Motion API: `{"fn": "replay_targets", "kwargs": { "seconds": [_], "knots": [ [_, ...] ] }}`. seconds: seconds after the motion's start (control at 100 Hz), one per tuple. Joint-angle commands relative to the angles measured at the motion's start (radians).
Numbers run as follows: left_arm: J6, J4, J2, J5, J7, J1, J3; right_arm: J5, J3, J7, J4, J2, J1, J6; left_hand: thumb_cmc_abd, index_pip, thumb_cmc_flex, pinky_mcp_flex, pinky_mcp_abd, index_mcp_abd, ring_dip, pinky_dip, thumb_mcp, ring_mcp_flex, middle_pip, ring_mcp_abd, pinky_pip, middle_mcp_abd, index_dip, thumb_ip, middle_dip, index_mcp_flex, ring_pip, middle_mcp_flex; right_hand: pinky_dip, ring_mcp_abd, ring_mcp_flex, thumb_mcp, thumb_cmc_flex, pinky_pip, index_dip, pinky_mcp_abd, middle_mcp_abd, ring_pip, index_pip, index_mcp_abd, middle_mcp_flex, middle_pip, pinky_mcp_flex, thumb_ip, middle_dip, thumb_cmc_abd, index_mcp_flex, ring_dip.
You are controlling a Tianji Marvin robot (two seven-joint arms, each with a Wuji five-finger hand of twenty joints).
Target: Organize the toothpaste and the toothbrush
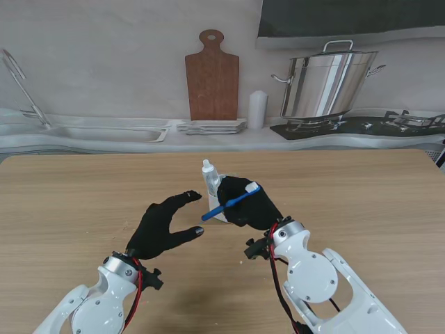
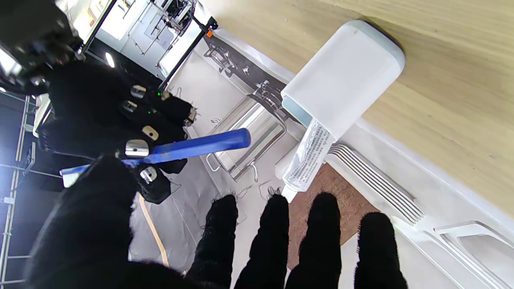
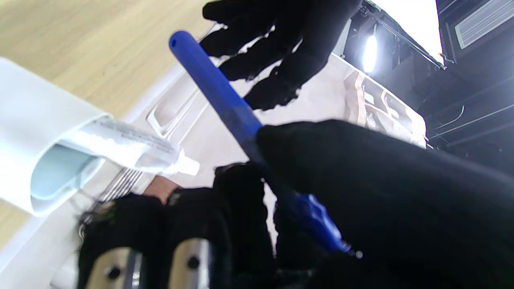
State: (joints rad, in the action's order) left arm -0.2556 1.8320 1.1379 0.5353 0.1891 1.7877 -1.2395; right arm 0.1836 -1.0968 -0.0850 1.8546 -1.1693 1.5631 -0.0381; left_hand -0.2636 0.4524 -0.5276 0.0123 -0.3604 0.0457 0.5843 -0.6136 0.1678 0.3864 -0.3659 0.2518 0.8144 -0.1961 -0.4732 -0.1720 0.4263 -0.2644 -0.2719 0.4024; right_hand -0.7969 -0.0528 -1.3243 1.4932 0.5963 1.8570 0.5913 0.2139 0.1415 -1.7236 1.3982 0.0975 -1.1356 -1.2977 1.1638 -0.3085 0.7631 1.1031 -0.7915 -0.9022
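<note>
My right hand [image 1: 249,203] is shut on a blue toothbrush [image 1: 229,202], whose white head points to the right and whose handle end points left toward my left hand. The toothbrush [image 3: 225,100] crosses the right wrist view, pinched between thumb and fingers. Just beyond the right hand stands a white cup [image 2: 345,76] with a white toothpaste tube [image 1: 209,181] upright in it. The tube [image 2: 307,158] sticks out of the cup's mouth. My left hand [image 1: 165,224] hovers open to the left of the cup, fingers spread, holding nothing.
Behind the wooden table [image 1: 83,202] a counter carries a wooden cutting board [image 1: 212,76], stacked white plates [image 1: 211,126], a white cylinder [image 1: 258,109], a steel pot [image 1: 325,82] on a hob, and a sink [image 1: 104,132] at the left.
</note>
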Motion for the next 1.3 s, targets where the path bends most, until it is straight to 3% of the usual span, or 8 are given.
{"fn": "replay_targets", "kwargs": {
  "seconds": [0.0, 0.22, 0.41, 0.48, 0.62, 1.01, 1.29],
  "knots": [
    [-0.019, 0.004, -0.005, 0.011, -0.021, -0.003, -0.006, 0.009, -0.016, 0.02, 0.002, 0.003, -0.018, 0.011, 0.045, -0.03, 0.038, 0.041, 0.021, -0.034, -0.044, 0.034, -0.034, -0.061, 0.039, -0.017, -0.07, 0.016, 0.026, -0.004, -0.054, 0.051, 0.052, -0.054, -0.008, 0.268, 0.007, 0.077, 0.023, 0.165, 0.009, -0.11, 0.142, -0.055, 0.044, -0.017, -0.141, -0.087, 0.029, -0.064, 0.015, -0.004, -0.057, 0.0],
    [-0.057, -0.012, -0.009, 0.066, -0.01, -0.022, -0.007, 0.031, -0.058, 0.049, -0.021, 0.009, -0.062, 0.051, 0.143, -0.211, 0.077, 0.072, 0.092, -0.04, -0.178, 0.169, -0.075, -0.255, 0.106, -0.085, -0.393, 0.056, 0.102, 0.003, -0.132, 0.123, 0.144, -0.201, -0.006, 0.263, 0.007, 0.077, 0.023, 0.166, 0.009, -0.104, 0.142, -0.056, 0.045, -0.016, -0.141, -0.086, 0.028, -0.062, 0.016, -0.002, -0.057, -0.003],
    [-0.089, -0.018, -0.018, 0.126, -0.012, -0.038, -0.006, 0.048, -0.069, 0.065, -0.07, 0.009, -0.123, 0.094, 0.209, -0.463, 0.106, 0.076, 0.17, -0.065, -0.269, 0.186, -0.094, -0.357, 0.288, -0.144, -0.682, 0.1, 0.166, 0.015, -0.227, 0.133, 0.242, -0.259, -0.004, 0.256, 0.007, 0.077, 0.023, 0.166, 0.008, -0.097, 0.144, -0.057, 0.041, -0.009, -0.141, -0.085, 0.028, -0.057, 0.018, 0.001, -0.059, -0.005],
    [-0.1, -0.02, -0.02, 0.141, -0.016, -0.044, -0.006, 0.052, -0.066, 0.073, -0.093, 0.01, -0.149, 0.105, 0.228, -0.484, 0.115, 0.058, 0.181, -0.062, -0.356, 0.223, -0.099, -0.357, 0.34, -0.158, -0.753, 0.11, 0.274, 0.02, -0.216, 0.13, 0.273, -0.283, -0.004, 0.252, 0.007, 0.077, 0.026, 0.167, 0.008, -0.094, 0.144, -0.057, 0.038, -0.007, -0.142, -0.084, 0.028, -0.055, 0.018, 0.004, -0.06, -0.006],
    [-0.108, -0.02, -0.023, 0.146, -0.027, -0.052, -0.008, 0.06, -0.053, 0.088, -0.14, 0.009, -0.208, 0.122, 0.244, -0.488, 0.12, 0.051, 0.174, -0.054, -0.408, 0.291, -0.102, -0.361, 0.369, -0.161, -0.791, 0.109, 0.365, 0.022, -0.201, 0.13, 0.279, -0.297, -0.003, 0.253, 0.007, 0.077, 0.025, 0.169, 0.009, -0.094, 0.143, -0.058, 0.037, -0.005, -0.144, -0.083, 0.028, -0.055, 0.019, 0.007, -0.063, -0.008],
    [-0.109, -0.024, -0.028, 0.139, -0.057, -0.075, -0.008, 0.016, 0.007, 0.073, -0.26, -0.016, -0.335, 0.225, 0.251, -0.479, 0.11, 0.054, 0.143, -0.053, -0.411, 0.323, -0.103, -0.363, 0.368, -0.147, -0.805, 0.1, 0.367, 0.025, -0.206, 0.129, 0.277, -0.298, 0.0, 0.236, 0.007, 0.077, 0.029, 0.167, 0.01, -0.08, 0.143, -0.057, 0.035, -0.005, -0.143, -0.08, 0.027, -0.039, 0.019, 0.013, -0.063, -0.01],
    [-0.112, -0.034, -0.029, 0.13, -0.071, -0.088, -0.004, 0.019, 0.036, 0.06, -0.333, -0.028, -0.396, 0.246, 0.253, -0.474, 0.104, 0.054, 0.127, -0.051, -0.403, 0.334, -0.105, -0.363, 0.362, -0.139, -0.804, 0.082, 0.355, 0.027, -0.195, 0.129, 0.273, -0.298, 0.002, 0.228, 0.006, 0.077, 0.031, 0.166, 0.009, -0.07, 0.148, -0.058, 0.035, -0.005, -0.142, -0.076, 0.026, -0.021, 0.018, 0.015, -0.061, -0.014]
  ]
}}
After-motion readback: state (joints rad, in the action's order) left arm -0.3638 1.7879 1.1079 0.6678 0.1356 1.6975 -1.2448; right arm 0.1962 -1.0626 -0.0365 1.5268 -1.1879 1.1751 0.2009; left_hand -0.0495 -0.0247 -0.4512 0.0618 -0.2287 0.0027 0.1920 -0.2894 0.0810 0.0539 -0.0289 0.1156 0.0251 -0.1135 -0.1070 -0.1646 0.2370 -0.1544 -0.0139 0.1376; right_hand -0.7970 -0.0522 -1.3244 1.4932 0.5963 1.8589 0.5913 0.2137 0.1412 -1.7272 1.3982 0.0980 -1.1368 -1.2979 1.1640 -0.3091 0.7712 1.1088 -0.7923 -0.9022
